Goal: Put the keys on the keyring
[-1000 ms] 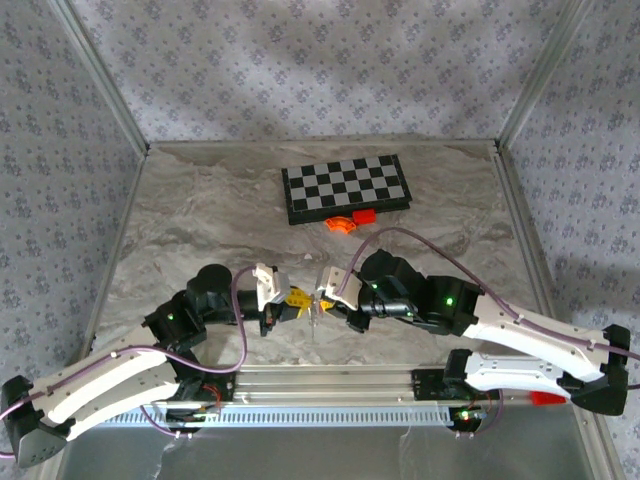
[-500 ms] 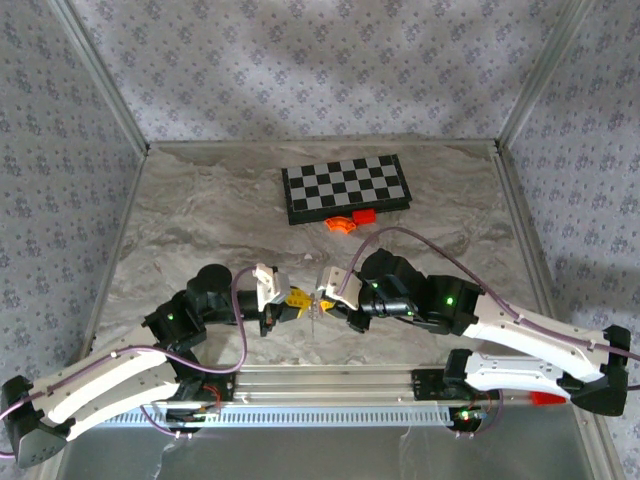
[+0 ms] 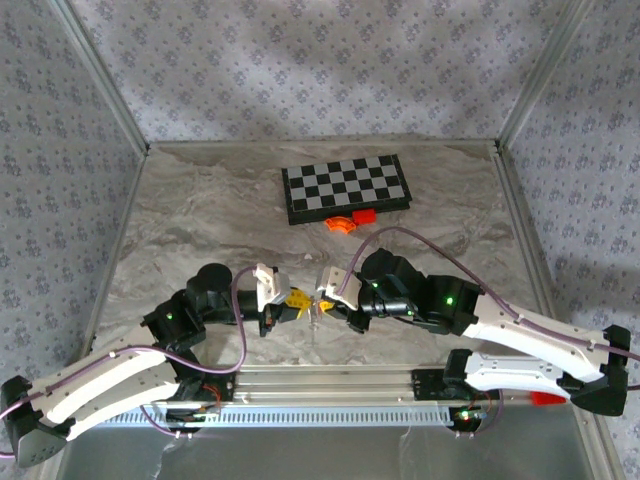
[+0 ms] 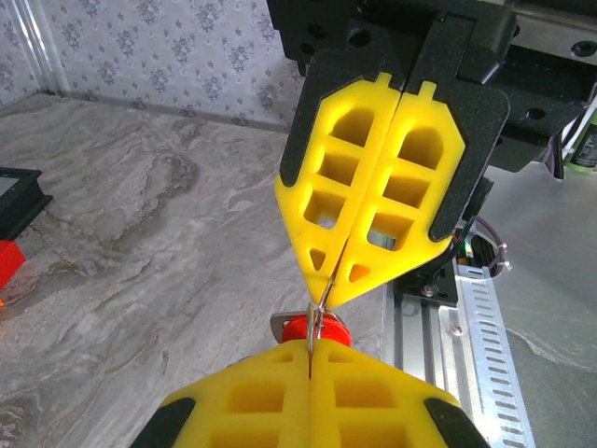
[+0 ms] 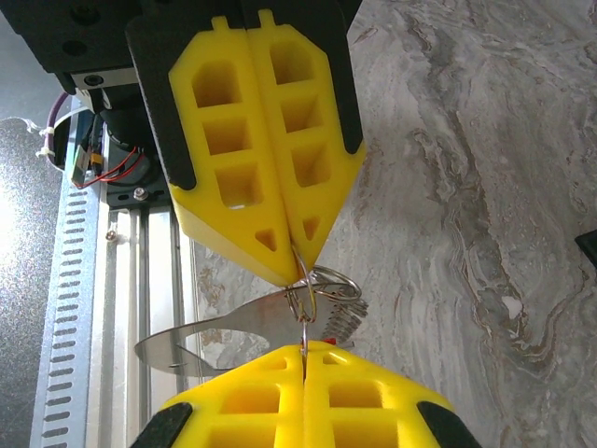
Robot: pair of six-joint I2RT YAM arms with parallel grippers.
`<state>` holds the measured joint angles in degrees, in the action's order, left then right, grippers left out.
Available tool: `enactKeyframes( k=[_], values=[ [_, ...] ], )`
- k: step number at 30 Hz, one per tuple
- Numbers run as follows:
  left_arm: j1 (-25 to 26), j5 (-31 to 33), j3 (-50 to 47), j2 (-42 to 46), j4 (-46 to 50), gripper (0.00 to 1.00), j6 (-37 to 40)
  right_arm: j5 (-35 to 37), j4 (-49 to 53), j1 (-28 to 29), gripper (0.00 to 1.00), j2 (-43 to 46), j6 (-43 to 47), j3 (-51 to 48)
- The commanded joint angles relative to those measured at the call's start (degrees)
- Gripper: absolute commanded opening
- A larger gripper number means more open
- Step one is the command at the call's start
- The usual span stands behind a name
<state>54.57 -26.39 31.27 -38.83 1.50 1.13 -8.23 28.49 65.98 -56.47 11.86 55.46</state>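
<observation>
Keyring (image 5: 326, 278) is pinched from both sides — my left gripper (image 3: 297, 298) and right gripper (image 3: 325, 296) are clenched on its wire, tip to tip, near the table's (image 3: 200, 220) front edge — red-headed key (image 5: 224, 334) touching it between them.

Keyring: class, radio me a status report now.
Left gripper and right gripper shut, tip to tip on keyring. Red-headed key at the tips. Chessboard far back.

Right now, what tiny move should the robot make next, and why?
Probably nudge the left claw a little toward the right claw, to work the key along the keyring. Both claws are shut tip to tip, pinching the ring's thin wire, and the key's red head sits right at it. I can't tell if it's threaded yet.
</observation>
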Motion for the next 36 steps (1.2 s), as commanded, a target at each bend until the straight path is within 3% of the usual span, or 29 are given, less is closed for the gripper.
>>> enactKeyframes(
  k=[1,36],
  values=[
    [0.63,-1.97,2.75,-0.57,-0.99,0.00,1.59,-1.50,-2.15,-0.19,0.00,-0.18,-0.70,2.28],
    [0.89,-2.22,5.21,-2.74,0.44,0.00,1.71,3.00,-3.48,1.78,0.00,0.95,2.88,0.15]
  ],
)
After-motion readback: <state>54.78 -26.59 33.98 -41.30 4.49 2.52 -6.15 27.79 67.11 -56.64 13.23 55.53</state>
